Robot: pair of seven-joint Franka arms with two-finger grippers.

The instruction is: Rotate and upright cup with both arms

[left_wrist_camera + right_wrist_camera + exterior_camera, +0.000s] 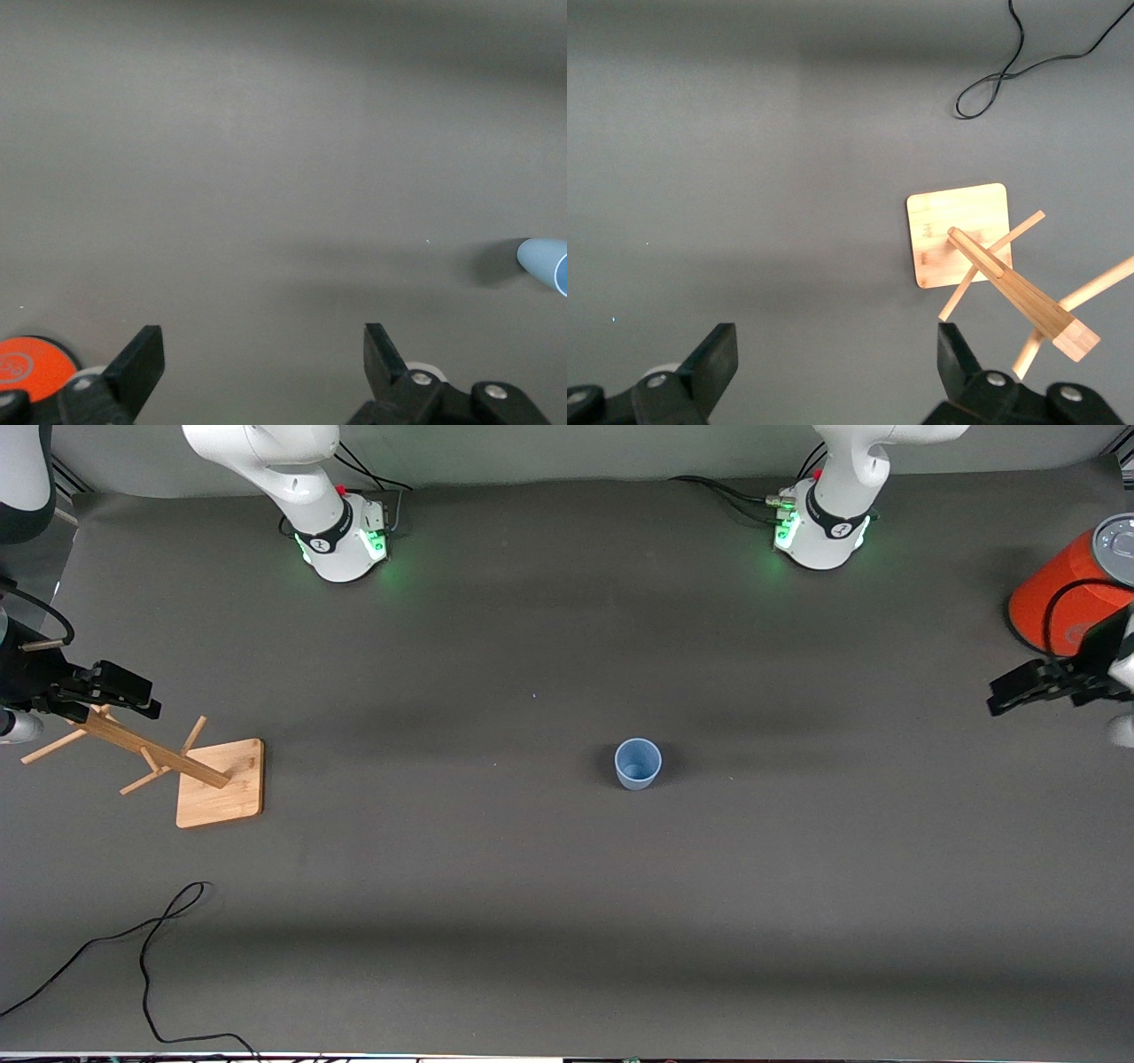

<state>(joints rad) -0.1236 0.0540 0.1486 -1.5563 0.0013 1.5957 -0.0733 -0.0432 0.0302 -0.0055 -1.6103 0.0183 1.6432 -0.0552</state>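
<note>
The small pale-blue cup [638, 763] stands upright on the dark table near the middle, its mouth facing up. Its edge also shows in the left wrist view [547, 264]. My left gripper [1019, 691] is open and empty, up in the air at the left arm's end of the table, beside the orange cylinder [1067, 593]. In its own view the left gripper [264, 354] has its jaws wide apart over bare table. My right gripper [133, 695] is open and empty at the right arm's end, over the wooden rack [164, 766]. Its own view shows the right gripper [837, 354] with jaws wide apart.
The wooden peg rack has a square base [959, 232] and slanted pegs. A loose black cable [146, 957] lies near the front camera's edge at the right arm's end. The orange cylinder's side shows in the left wrist view [27, 367].
</note>
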